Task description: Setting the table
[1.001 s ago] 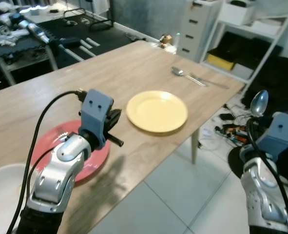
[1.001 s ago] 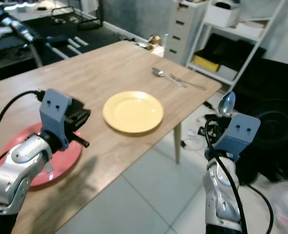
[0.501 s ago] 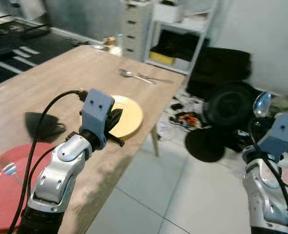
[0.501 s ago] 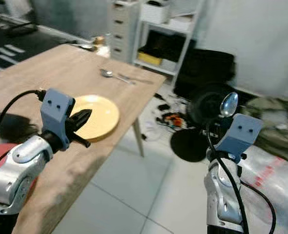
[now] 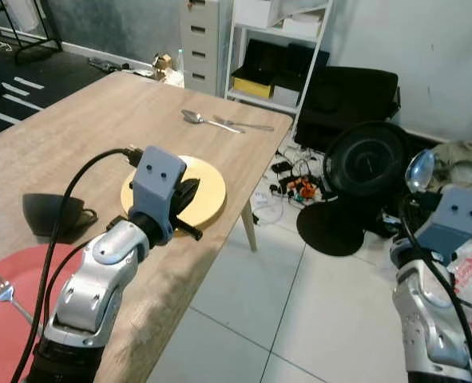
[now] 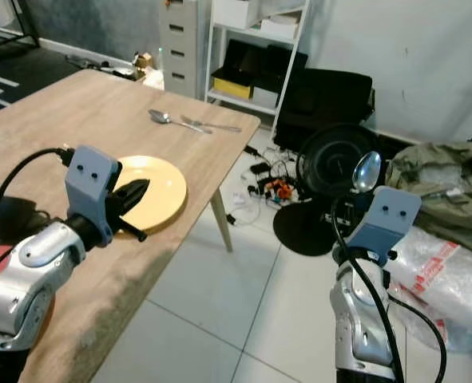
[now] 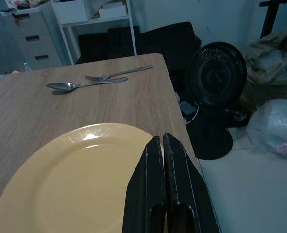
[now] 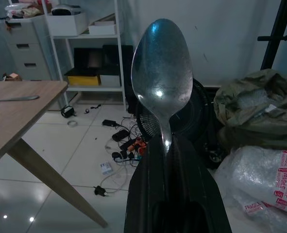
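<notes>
1. A long wooden table (image 5: 76, 120) is seen with two place settings begun: a round yellow plate (image 5: 210, 191) near the table's right edge and a round red plate (image 5: 4, 335) nearer the robot.
2. A silver fork (image 5: 2, 289) is laid on the red plate, and a dark mug (image 5: 50, 214) is set on the table between the two plates.
3. At the far end of the table a second silver spoon (image 5: 197, 118) and a second silver fork (image 5: 247, 125) are laid side by side, well apart from either plate.
4. A shiny metal spoon (image 8: 161, 77) is gripped by its handle in the right gripper (image 8: 168, 145), bowl upward, and is held over the tiled floor (image 5: 299, 303), well off the table's right side.
5. The left gripper (image 7: 163, 145) is clenched with nothing between its fingers and is held just above the near rim of the yellow plate.
6. The task is judged to be partly done: plates, a mug and one fork are placed, but no cutlery is yet set beside the yellow plate.
7. The held spoon is judged still to be placed, probably by the yellow plate, and the cutlery at the far end may also need to be brought to a setting.
</notes>
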Controlling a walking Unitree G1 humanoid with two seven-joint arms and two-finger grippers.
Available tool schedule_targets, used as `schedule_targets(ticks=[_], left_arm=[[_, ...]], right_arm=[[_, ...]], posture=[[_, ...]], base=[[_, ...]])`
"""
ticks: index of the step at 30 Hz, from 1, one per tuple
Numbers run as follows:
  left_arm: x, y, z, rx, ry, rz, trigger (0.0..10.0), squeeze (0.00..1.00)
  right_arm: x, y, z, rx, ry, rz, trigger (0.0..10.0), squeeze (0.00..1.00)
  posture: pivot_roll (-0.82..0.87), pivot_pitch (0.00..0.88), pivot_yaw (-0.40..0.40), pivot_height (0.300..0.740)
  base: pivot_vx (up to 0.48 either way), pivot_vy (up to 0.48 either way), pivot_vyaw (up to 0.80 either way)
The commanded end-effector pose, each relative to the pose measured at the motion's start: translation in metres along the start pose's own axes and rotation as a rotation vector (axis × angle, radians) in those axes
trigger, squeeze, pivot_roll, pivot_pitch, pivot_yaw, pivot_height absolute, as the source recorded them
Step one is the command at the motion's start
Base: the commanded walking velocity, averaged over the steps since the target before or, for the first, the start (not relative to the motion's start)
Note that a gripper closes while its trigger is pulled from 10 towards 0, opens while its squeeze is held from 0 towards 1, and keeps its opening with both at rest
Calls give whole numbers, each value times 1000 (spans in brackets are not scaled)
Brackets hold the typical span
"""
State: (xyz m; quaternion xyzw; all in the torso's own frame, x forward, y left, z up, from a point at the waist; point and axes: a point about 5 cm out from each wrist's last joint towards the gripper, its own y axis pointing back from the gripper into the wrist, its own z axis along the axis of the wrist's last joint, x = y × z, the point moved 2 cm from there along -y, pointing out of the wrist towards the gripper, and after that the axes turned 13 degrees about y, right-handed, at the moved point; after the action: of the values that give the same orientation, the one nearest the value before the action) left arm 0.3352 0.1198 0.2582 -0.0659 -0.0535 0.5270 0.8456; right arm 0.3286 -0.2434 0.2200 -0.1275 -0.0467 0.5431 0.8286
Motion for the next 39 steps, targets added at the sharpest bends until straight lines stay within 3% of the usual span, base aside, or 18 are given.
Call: schedule_targets(ticks=[1,23,39], left_arm=[[-1,0,-5,16,-2,-8,10000,0],[-1,0,-4,14,0,-4,10000,0],[-1,0,-4,13,2,-3,10000,0]], right_arm=[[-6,1,-4,11,3,-21,10000,0],[-6,2,-7,28,23,-22,10000,0],[-8,1,-8,36,10,-28,10000,0]], posture=[[68,139,46,740],[71,148,45,740],[70,150,44,740]], base=[[0,0,-800],[0,0,-182],[0,0,-800]])
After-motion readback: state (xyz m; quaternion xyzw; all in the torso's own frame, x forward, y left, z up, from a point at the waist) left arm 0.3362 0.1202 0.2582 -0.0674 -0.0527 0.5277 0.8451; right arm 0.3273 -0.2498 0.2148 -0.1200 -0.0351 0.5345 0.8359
